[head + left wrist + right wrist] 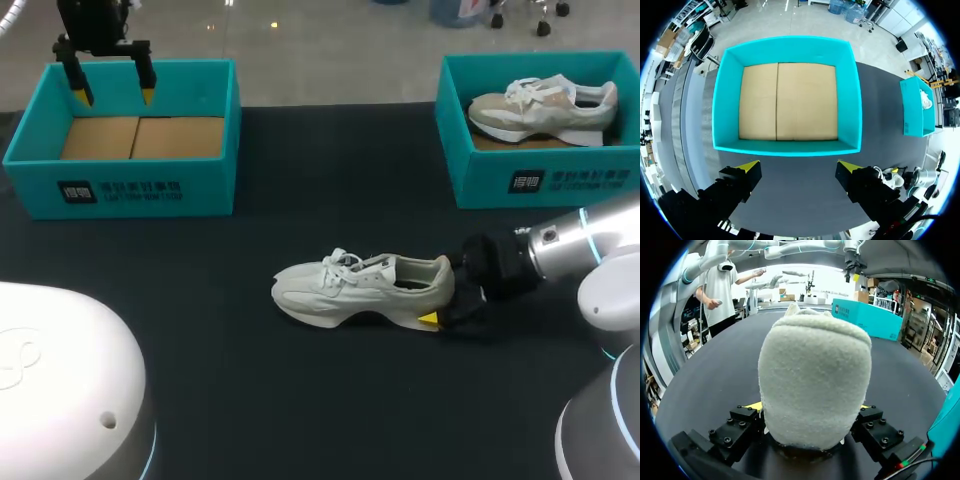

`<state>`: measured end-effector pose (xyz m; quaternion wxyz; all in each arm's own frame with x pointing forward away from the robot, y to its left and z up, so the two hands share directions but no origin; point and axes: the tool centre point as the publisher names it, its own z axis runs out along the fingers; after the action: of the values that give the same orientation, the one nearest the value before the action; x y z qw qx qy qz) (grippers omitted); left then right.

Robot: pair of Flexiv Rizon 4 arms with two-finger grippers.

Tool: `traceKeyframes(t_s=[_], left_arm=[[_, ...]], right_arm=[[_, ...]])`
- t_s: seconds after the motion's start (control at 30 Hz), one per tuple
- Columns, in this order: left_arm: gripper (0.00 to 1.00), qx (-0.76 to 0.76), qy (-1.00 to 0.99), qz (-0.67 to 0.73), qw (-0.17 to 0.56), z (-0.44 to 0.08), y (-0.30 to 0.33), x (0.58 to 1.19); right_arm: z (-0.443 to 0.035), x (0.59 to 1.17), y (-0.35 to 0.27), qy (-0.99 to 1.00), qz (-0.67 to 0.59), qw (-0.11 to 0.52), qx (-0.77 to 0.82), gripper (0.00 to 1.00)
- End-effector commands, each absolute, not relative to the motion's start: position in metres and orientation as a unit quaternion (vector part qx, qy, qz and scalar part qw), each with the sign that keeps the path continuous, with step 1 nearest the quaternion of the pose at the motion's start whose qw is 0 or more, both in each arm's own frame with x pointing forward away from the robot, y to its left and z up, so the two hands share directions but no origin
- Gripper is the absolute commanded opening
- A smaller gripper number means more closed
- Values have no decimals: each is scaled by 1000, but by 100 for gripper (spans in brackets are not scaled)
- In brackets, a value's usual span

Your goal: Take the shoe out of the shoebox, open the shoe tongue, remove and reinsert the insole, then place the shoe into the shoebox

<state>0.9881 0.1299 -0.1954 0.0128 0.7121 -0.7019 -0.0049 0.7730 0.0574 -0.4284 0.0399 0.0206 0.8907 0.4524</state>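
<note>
Cream shoe (350, 290), heel pinched between right fingers (740, 425), seen from wrist, left fingers (745, 174) apart above shoebox (720, 100)

A cream sneaker (360, 288) with white laces and a chunky pale sole stands upright on its sole near the middle of the black table, toe toward the robot's left, its fleecy heel clamped between the fingers of the right gripper (438, 305). Well apart from it, at the table's far left, sits the open teal shoebox (120, 185), lidless and square to the edge, its brown cardboard floor bare.
</note>
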Motion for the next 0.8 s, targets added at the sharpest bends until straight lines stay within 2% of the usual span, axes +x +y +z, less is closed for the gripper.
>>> traceKeyframes(t_s=[0.03,0.27,0.8], left_arm=[[100,724,-690,-18,-8,-190,116,971],[100,731,-680,-33,-35,-195,68,932],[100,727,-685,-43,-22,-220,-18,875]], right_arm=[[-433,771,62,892,450,40,21,0],[-433,771,62,892,450,40,21,0],[-433,771,62,892,450,40,21,0]])
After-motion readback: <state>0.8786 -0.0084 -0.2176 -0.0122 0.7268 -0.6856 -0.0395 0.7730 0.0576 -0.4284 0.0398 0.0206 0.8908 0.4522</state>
